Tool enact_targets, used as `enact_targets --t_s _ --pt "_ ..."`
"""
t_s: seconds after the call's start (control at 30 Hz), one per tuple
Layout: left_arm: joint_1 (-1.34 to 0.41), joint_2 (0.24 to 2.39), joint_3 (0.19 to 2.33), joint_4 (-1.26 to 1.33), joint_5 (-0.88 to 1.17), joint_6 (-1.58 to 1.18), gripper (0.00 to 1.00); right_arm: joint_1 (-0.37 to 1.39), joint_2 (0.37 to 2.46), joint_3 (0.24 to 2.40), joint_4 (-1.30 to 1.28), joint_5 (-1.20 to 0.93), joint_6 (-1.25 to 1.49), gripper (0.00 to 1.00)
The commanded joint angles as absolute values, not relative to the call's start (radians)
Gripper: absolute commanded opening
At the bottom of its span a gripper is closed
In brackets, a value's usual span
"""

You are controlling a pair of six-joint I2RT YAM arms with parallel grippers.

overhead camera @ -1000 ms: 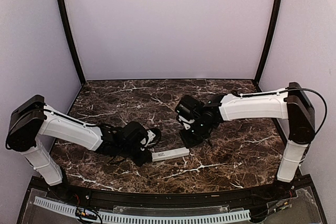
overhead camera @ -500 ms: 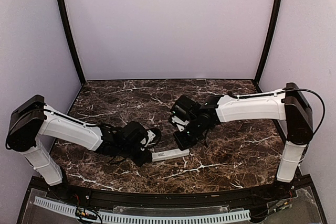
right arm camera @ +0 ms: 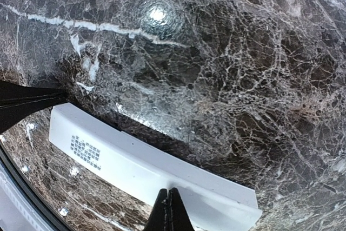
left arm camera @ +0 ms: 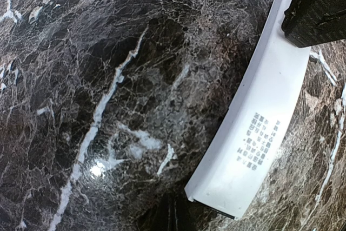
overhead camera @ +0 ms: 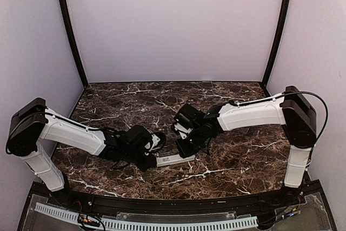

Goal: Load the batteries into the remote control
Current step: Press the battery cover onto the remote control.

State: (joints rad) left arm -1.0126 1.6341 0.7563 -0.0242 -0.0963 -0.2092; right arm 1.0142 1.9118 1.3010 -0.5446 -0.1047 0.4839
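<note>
Showed, from overhead, a slim white remote control (overhead camera: 175,159) lying flat on a dark, white-veined marble desk (overhead camera: 243,155), spanning the gap between two end effectors. Placed the left end effector (overhead camera: 153,162) at the remote control's left end and the right end effector (overhead camera: 187,151) directly over its right end.

Showed the left end effector pressed together, pinching nothing, with only its dark tips peeking in at the bottom edge of the left wrist view. Set the remote control just ahead and to the right of those tips, near corner right beside them; could not tell whether touching or barely apart. Stretched away from the tips, with the far end hidden under the black body of the right end effector. Carried a small block of grey print on the upward face, nearer the left end effector than the right.

Showed the right end effector likewise pressed together, gripping nothing, fingertips (right arm camera: 162,221) meeting in a narrow point. Set that point over the remote control, toward the end away from the print; could not tell whether resting on the white surface or hovering just above it. Ran leftward from the fingertips toward the dark shape of the left end effector at the far end. Caught a bright light reflection on the polished desk ahead of the right end effector.
</note>
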Motion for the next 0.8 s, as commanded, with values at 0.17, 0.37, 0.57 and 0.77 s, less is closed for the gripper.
enact_targets --t_s 0.17,0.37,0.57,0.77 --pt "-1.016 1.6 0.749 -0.04 -0.106 -0.196 0.0 1.018 1.878 1.326 -0.647 -0.086 0.465 0.0" --pt "-1.016 1.6 0.748 -0.038 -0.106 -0.196 0.0 1.017 1.856 1.357 -0.671 -0.079 0.453 0.0" --pt "-1.016 1.603 0.75 -0.036 -0.107 -0.193 0.0 1.017 1.862 1.35 -0.682 -0.064 0.456 0.0" --pt "-1.016 1.604 0.751 -0.038 -0.107 -0.192 0.0 1.005 1.88 1.311 -0.65 -0.069 0.459 0.0"
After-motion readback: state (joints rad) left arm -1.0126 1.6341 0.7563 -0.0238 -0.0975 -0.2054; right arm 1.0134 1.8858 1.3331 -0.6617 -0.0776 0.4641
